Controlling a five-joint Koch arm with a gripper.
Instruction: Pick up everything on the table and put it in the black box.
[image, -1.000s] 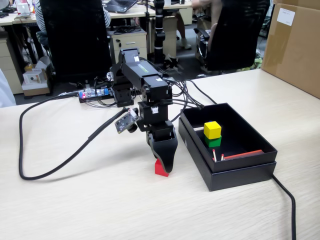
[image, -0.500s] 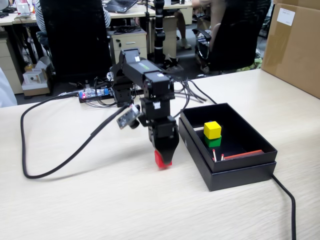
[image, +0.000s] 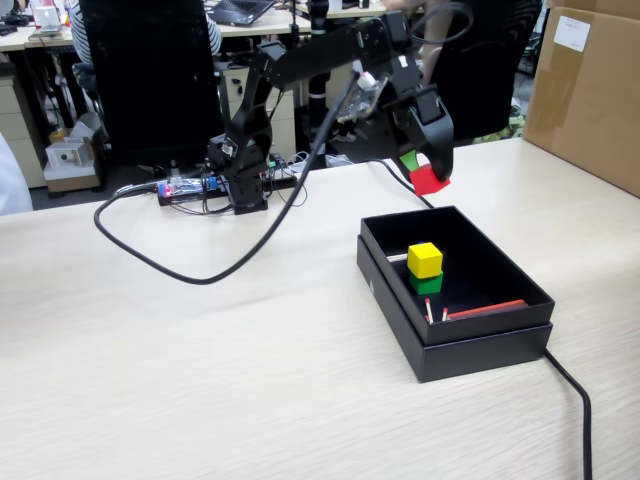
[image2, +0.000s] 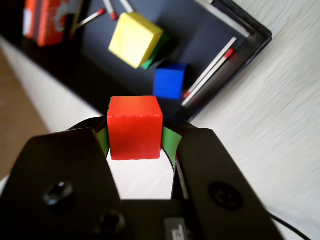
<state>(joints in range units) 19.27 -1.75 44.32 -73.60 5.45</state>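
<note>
Holding the red cube (image2: 134, 128), your claw (image: 428, 172) is clamped on it above the black box's (image: 398, 293) far edge. Release now and it may clip the wall, bouncing onto the worktop (image: 200, 380).

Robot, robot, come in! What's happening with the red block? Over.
Gripper shut on small red cube, up in the air. Shallow black cardboard box below holds yellow cube on green cube, plus blue cube. Nothing in the way.

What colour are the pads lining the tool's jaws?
Green pads, clearest in the wrist view.
</note>
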